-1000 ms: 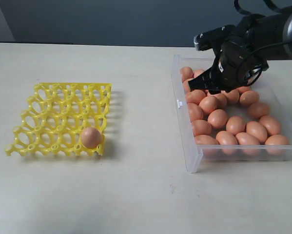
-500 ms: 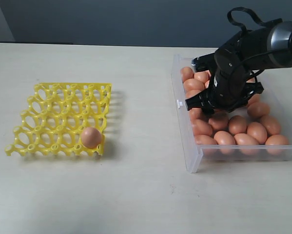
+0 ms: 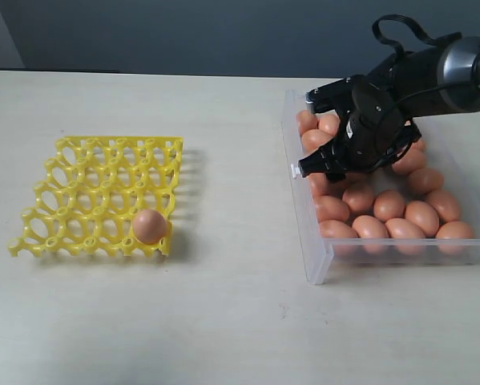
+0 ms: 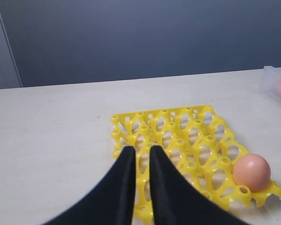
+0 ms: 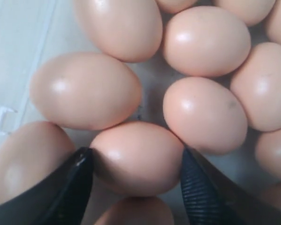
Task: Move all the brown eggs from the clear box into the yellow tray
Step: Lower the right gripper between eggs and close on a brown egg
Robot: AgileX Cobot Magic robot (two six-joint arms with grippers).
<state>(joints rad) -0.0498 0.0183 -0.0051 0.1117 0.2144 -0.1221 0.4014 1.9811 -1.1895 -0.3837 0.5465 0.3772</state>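
**One egg in the tray, the rest in the box around the right gripper**

Nearest the exterior camera, a single brown egg (image 3: 150, 226) sits in the near right corner cup of the yellow tray (image 3: 87, 188), the only one in it. The tray lies flat on the pale table (image 3: 223, 321). The left gripper (image 4: 140, 149) shows only in its own wrist view, above the tray's edge. Its two black fingers are almost together, with a thin slit between them and nothing in it. Their bases run off the frame.

To the right, the clear box (image 3: 316, 269) holds the other brown eggs (image 3: 388, 204), packed side against side. The right arm hides some of them, so they cannot be counted. A small white clip (image 3: 296, 170) sits on its left wall.

Farther in, the right gripper (image 3: 326, 167) is down among the eggs beside that left wall. From outside, its own dark body hides its tips. Its wrist view shows the fingers (image 5: 70, 187) spread wide, one on each side of one egg (image 5: 138, 159) lying among its neighbours. Whether the pads press that egg or merely stand at its flanks cannot be told. The eggs behind the arm (image 3: 432, 72) are mostly hidden.
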